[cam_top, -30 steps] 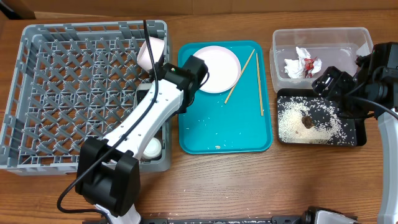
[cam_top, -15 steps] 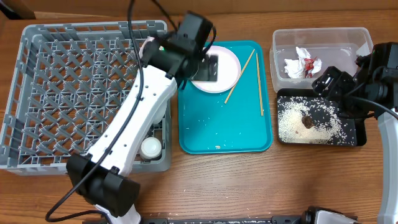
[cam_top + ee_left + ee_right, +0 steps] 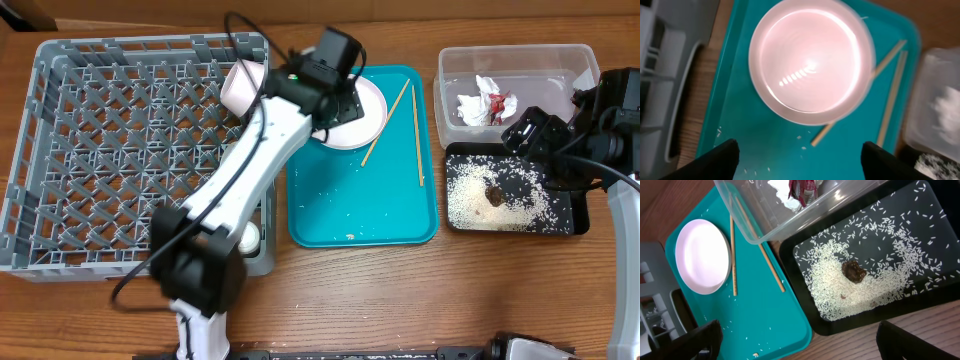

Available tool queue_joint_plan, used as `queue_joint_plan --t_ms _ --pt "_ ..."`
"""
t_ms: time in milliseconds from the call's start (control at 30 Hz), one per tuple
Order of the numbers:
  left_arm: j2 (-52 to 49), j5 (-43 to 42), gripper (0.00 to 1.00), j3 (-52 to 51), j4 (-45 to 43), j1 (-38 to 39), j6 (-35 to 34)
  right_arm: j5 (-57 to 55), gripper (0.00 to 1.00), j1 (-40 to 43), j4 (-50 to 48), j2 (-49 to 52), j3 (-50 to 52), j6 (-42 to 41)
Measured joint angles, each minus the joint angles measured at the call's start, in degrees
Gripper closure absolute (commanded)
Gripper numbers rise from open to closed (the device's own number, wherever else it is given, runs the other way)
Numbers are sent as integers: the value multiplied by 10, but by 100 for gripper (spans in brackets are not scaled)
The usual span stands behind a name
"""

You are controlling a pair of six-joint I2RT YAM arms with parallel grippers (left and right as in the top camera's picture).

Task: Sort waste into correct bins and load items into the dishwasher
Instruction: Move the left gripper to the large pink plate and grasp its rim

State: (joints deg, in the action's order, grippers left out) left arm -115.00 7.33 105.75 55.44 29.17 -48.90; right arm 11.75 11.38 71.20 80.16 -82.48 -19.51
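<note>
A round white-pink plate (image 3: 362, 112) lies at the back of the teal tray (image 3: 340, 210). My left gripper (image 3: 335, 106) hovers over it, open and empty; in the left wrist view the plate (image 3: 810, 65) lies beyond the open fingers (image 3: 802, 160). Two chopsticks (image 3: 385, 124) lie beside it. A pink cup lies tipped in the grey dish rack (image 3: 120, 150), with a white cup (image 3: 245, 237) at its front corner. The wrapper (image 3: 486, 104) is in the clear tub (image 3: 515, 62). The brown lump (image 3: 493, 196) and rice lie in the black tray (image 3: 510, 222). My right gripper (image 3: 528, 133) is open and empty. No bowl shows.
In the right wrist view the open fingers (image 3: 800, 342) frame the teal tray's corner (image 3: 790, 330), the black tray (image 3: 800, 255) and bare wood. Loose rice grains are scattered on the teal tray. The tub and black tray stand close together at the right.
My left arm has swung from the rack's right edge to above the plate on the teal tray. The right arm has not moved.
</note>
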Motion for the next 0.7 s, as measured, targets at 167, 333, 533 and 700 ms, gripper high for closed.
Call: queue_joint_plan --t_ms 167,333,533,700 --pt "-88 17 34 -7 -7 8 -115 0 0 0 0 0 0 0" --pt "-138 20 38 -7 -9 12 -166 0 0 0 0 0 0 0" --pt "-149 28 48 -7 -30 12 -186 0 0 0 0 0 0 0" --pt "-159 33 58 -7 -45 12 -190 0 0 0 0 0 0 0"
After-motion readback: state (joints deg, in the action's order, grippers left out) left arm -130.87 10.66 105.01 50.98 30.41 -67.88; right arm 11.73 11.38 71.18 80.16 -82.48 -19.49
